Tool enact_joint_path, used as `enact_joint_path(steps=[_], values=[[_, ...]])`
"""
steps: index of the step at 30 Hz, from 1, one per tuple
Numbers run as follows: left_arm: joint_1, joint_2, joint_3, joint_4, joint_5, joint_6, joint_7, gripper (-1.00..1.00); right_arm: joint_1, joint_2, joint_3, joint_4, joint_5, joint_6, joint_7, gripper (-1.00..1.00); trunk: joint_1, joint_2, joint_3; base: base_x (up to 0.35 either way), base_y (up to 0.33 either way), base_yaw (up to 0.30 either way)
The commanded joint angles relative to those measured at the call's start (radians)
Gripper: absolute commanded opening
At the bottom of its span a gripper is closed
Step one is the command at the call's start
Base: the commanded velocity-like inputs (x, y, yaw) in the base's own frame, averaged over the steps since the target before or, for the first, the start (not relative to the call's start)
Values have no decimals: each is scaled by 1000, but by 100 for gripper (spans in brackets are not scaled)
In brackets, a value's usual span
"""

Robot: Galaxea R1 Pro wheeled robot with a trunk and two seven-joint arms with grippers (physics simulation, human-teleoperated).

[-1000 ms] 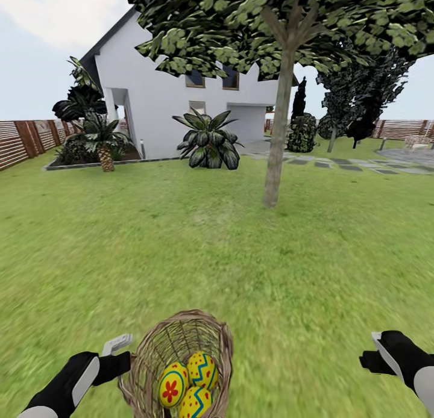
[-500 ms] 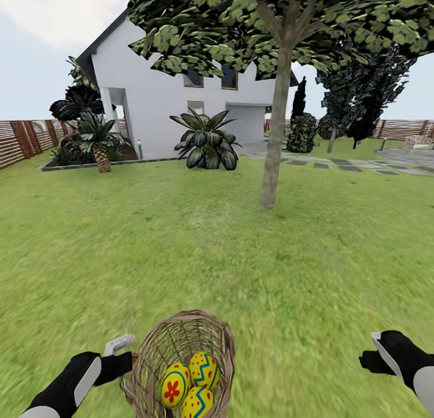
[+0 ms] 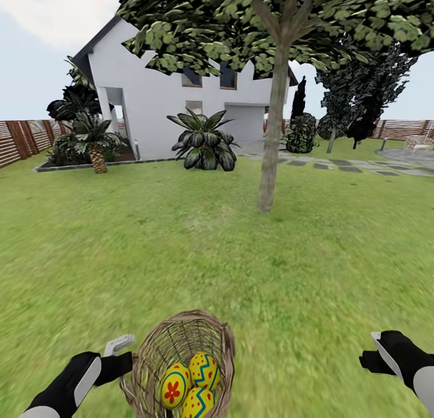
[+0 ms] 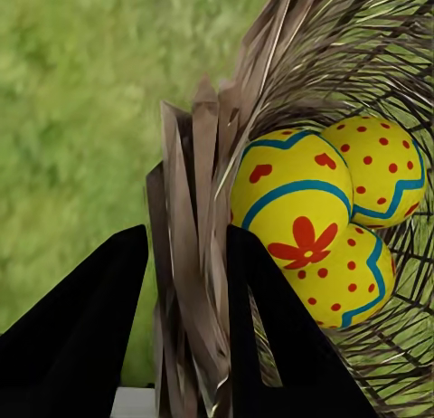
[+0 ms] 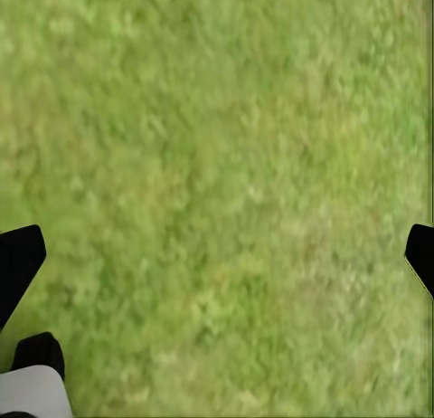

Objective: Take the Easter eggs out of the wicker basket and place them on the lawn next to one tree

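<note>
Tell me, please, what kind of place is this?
A house garden, it seems: a wide lawn, a white house, a tree and a wooden fence. The left gripper holds a basket of eggs.

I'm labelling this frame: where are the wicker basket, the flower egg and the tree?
wicker basket [image 3: 158,346], head view, on its woven far wall.
flower egg [image 3: 173,386], head view, on its painted front.
tree [image 3: 269,156], head view, on mid-trunk.

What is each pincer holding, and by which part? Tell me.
The left pincer is shut on the wicker basket, clamping its rim, with three Easter eggs inside. The right pincer is open above the lawn.
</note>
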Motion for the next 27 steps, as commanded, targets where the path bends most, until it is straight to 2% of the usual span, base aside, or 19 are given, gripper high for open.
enact_joint_path(steps=[1, 27], values=[[-1, -1, 6, -2, 10, 8, -4, -100, -1, -1, 9, -1, -5, 5, 2, 100, 1, -2, -2, 264, -213, 0], [-1, 1, 7, -2, 10, 9, -5, -100, -1, 2, 12, 0, -4, 5, 2, 100, 1, -2, -2, 265, -212, 0]])
